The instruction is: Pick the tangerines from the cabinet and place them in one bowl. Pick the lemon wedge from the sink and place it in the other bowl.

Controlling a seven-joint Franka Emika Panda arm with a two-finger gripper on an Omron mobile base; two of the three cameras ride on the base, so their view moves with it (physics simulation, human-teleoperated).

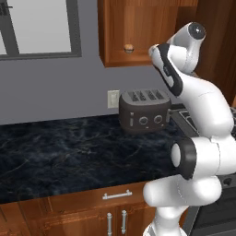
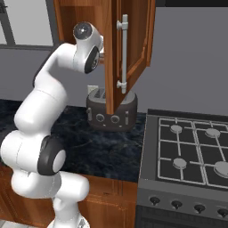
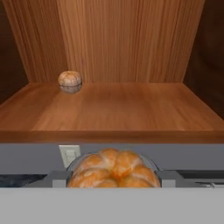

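Hand view: your gripper (image 3: 114, 177) clamps one tangerine (image 3: 114, 171), fingers spread around it.
Shelf: second tangerine (image 3: 70, 81) sits at the cabinet's (image 3: 122, 109) back-left.
Left base view: toaster (image 1: 144, 110) below.

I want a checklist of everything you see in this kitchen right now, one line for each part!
Surface: dark marbled counter, bare in front of the toaster.
Job's things: one tangerine on the shelf of the open cabinet; a second tangerine sits between the finger tips.
Clutter: dark toaster against the wall.
Grippers: gripper shut on the second tangerine, just outside the shelf edge.
Cables: nothing seen.
Surroundings: gas stove, wall outlet, window, lower drawers with silver handles.
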